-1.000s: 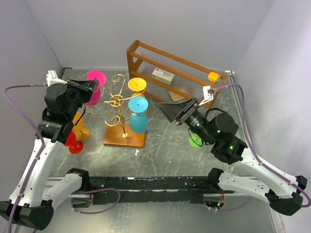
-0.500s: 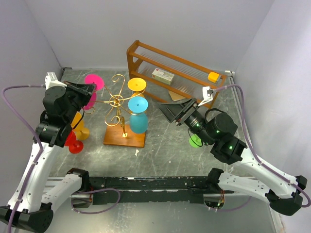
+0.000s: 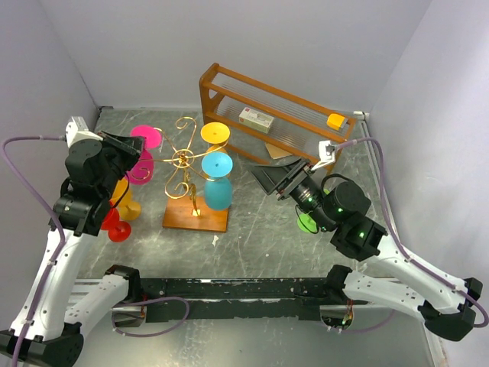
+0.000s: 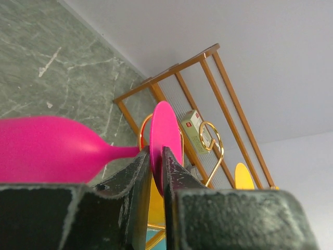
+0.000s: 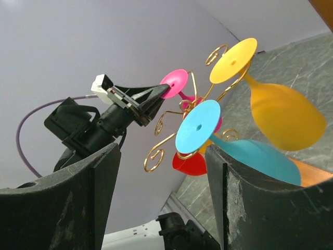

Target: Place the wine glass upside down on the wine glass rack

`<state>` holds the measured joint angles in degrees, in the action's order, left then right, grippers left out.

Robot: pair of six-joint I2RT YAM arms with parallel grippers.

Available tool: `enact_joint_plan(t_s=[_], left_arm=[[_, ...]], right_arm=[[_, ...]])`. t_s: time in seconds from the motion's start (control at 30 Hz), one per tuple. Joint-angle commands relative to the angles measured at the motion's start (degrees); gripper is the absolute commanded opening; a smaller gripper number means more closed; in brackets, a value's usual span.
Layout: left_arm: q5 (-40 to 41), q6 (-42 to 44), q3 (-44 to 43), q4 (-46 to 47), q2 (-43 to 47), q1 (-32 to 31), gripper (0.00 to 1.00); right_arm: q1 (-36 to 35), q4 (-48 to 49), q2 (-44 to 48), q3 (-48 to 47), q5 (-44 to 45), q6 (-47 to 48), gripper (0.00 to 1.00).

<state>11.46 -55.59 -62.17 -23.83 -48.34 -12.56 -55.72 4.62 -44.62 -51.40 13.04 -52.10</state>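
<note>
The gold wire rack (image 3: 183, 157) stands on its wooden base (image 3: 195, 217) at mid-left. A yellow glass (image 3: 215, 133) and a blue glass (image 3: 218, 191) hang upside down on its right arms. My left gripper (image 3: 128, 147) is shut on the flat foot of a pink wine glass (image 3: 145, 138), held upside down just left of the rack. In the left wrist view the fingers (image 4: 179, 179) pinch the pink foot (image 4: 166, 133), the bowl (image 4: 47, 151) points left, and a gold scroll arm (image 4: 210, 140) curls close behind. My right gripper (image 3: 275, 177) is open and empty, right of the rack.
A brown wooden shelf (image 3: 271, 107) with a small box and a yellow block stands at the back. An orange glass (image 3: 127, 206) and a red glass (image 3: 116, 226) stand on the table under my left arm. A green glass (image 3: 307, 222) sits under my right arm.
My left gripper has drawn the pink glass slightly toward the near side, its foot lower in the top view. The right arm has barely moved.
</note>
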Motion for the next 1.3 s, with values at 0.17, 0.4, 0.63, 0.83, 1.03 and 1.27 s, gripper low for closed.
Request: enact_joint_plan(t_s=[0.17, 0.4, 0.63, 0.83, 1.03, 1.27], left_arm=[[3.41, 4.78, -0.31, -2.44, 1.3, 0.52, 0.26], [5.42, 6.61, -1.19, -4.61, 3.38, 0.52, 0.29], [8.91, 16.86, -3.66, -7.14, 7.8, 0.52, 0.44], [2.34, 29.43, -4.08, -5.91, 13.88, 0.52, 0.67], [-6.77, 36.54, -4.85, -6.8, 17.02, 0.52, 0.77], [-18.51, 38.26, -6.55, -6.42, 17.29, 0.52, 0.83]], right_arm=[[0.0, -1.39, 2.88, 2.13, 6.04, -0.44, 0.66], [0.03, -7.86, 2.88, 2.28, 11.42, 1.27, 0.65], [-0.02, -26.76, 2.84, -0.56, 31.16, 4.48, 0.64], [0.0, -45.95, 2.07, -3.07, 47.24, 2.37, 0.63], [-0.01, -59.83, -6.51, -7.81, 52.05, -1.83, 0.58], [0.09, -69.81, -17.14, -8.94, 53.71, -12.07, 0.66]])
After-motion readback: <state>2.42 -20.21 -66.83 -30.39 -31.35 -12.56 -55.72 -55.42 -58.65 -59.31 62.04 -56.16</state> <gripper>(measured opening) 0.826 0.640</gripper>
